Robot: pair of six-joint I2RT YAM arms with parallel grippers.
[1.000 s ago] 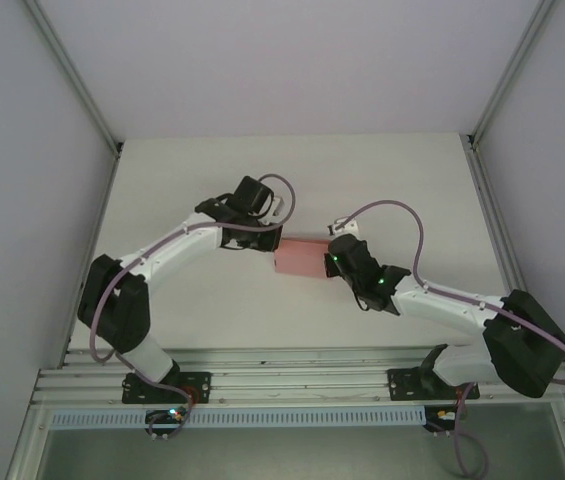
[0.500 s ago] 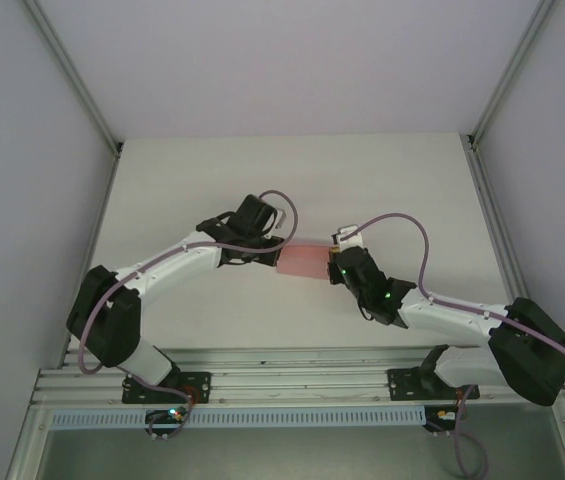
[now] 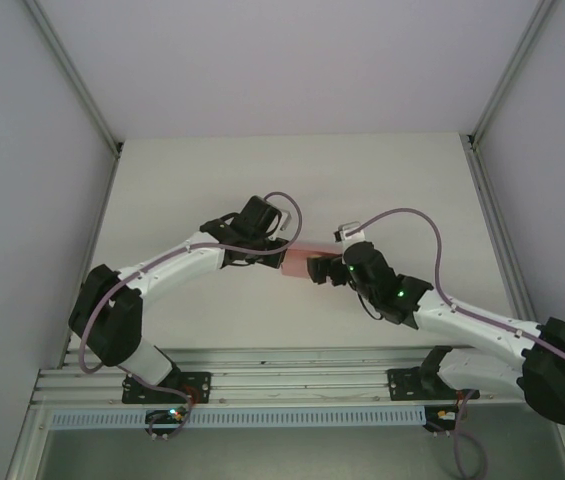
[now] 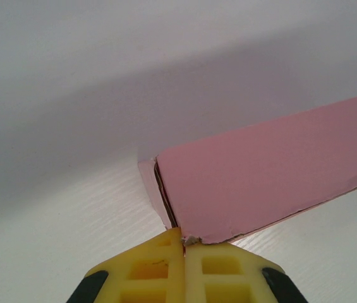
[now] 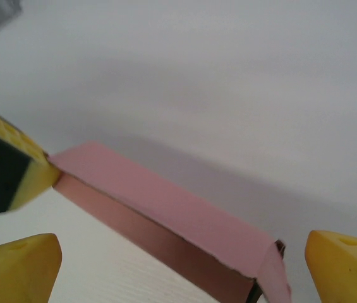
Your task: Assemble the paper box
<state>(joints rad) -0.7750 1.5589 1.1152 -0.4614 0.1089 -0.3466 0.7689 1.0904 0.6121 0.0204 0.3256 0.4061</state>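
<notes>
Now the left gripper (image 4: 184, 243) stays pinched on a corner of the box (image 3: 300, 262), midway between the table's (image 3: 212, 180) left and right edges, while the right gripper (image 3: 320, 270) has just sprung wide, freeing its end, likely to regrip. Left wrist view shows the pinch and a loose flap (image 4: 153, 189); right wrist view shows spread fingers (image 5: 20, 262) flanking the other end.
</notes>
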